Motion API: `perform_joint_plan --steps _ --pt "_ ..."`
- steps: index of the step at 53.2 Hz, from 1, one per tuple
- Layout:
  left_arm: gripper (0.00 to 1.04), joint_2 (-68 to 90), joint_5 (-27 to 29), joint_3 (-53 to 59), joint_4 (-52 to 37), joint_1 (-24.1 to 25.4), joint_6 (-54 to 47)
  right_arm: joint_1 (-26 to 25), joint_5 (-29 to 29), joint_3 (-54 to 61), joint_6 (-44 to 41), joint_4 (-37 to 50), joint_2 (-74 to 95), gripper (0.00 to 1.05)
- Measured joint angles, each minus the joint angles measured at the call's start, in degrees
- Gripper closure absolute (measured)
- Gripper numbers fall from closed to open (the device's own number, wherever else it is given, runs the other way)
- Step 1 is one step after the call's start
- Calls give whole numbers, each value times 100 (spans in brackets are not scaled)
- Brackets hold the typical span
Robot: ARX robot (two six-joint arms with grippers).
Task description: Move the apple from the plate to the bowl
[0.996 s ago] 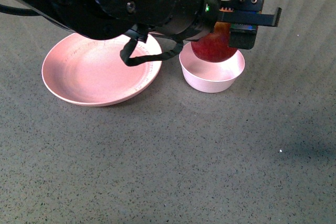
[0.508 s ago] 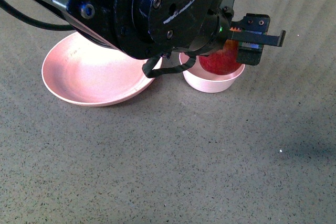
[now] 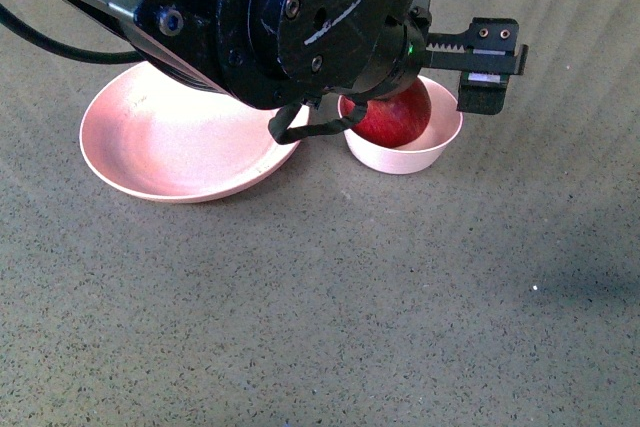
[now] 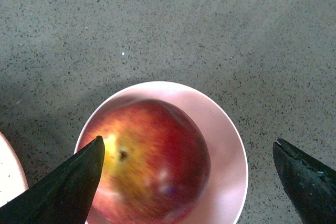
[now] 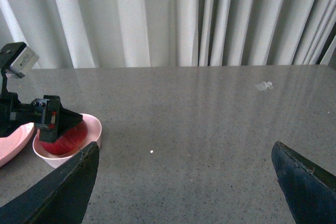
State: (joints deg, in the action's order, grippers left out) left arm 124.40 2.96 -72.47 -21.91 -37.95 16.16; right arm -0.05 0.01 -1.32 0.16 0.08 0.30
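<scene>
Left pincer spread wide, gripping nothing, apple in bowl, speckled grey tabletop, white curtains

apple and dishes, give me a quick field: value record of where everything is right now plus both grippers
apple: resting inside the bowl, stem dimple up
bowl: on the table, beside the plate
plate: nothing on it
left gripper: open, over the bowl, fingers either side of the apple with a gap only at the right finger
right gripper: open, away from the dishes, holding nothing
table: grey speckled top
</scene>
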Motion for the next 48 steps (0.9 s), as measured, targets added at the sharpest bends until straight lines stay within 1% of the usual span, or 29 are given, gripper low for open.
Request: perform_joint_plan --steps 6,13,20,21,24,26,27,32,33,35,37,39,45,48 --pt "9 -308 0 267 -208 26 31 0 0 0 0 0 0 9" --pt "9 -1375 -61 1132 -789 166 210 0 0 0 0 0 0 9" --pt "9 -2586 -313 2216 -1386 544 479 0 0 0 0 0 0 9" --pt "10 -2675 -103 2365 -1558 562 404 0 -2 0 -2 0 0 9" --pt "23 -3058 1344 3097 -2686 710 -282 0 -24 0 -2 0 0 9" --pt "30 -3386 1823 3604 -3128 903 -671 0 -15 0 0 0 0 9" --pt "33 -3580 1873 3866 -3283 1047 -824 0 -17 0 0 0 0 9" --pt "46 -4282 1738 4684 -3550 1628 -1156 0 7 0 0 0 0 9" --pt "51 -4531 1665 4968 -3560 1825 -1257 0 7 0 0 0 0 9" --pt "60 -4846 1541 5340 -3558 2031 -1349 0 2 0 -2 0 0 9" --pt "69 -5069 1331 5622 -3530 2149 -1421 0 -22 0 -2 0 0 9" --pt "76 -5230 1211 5796 -3491 2245 -1467 0 -24 0 0 0 0 9" --pt "103 -5890 868 6214 -3268 2570 -1517 0 -11 0 0 0 0 9" --pt "103 -6113 750 6328 -3165 2653 -1537 0 0 0 0 0 0 9"
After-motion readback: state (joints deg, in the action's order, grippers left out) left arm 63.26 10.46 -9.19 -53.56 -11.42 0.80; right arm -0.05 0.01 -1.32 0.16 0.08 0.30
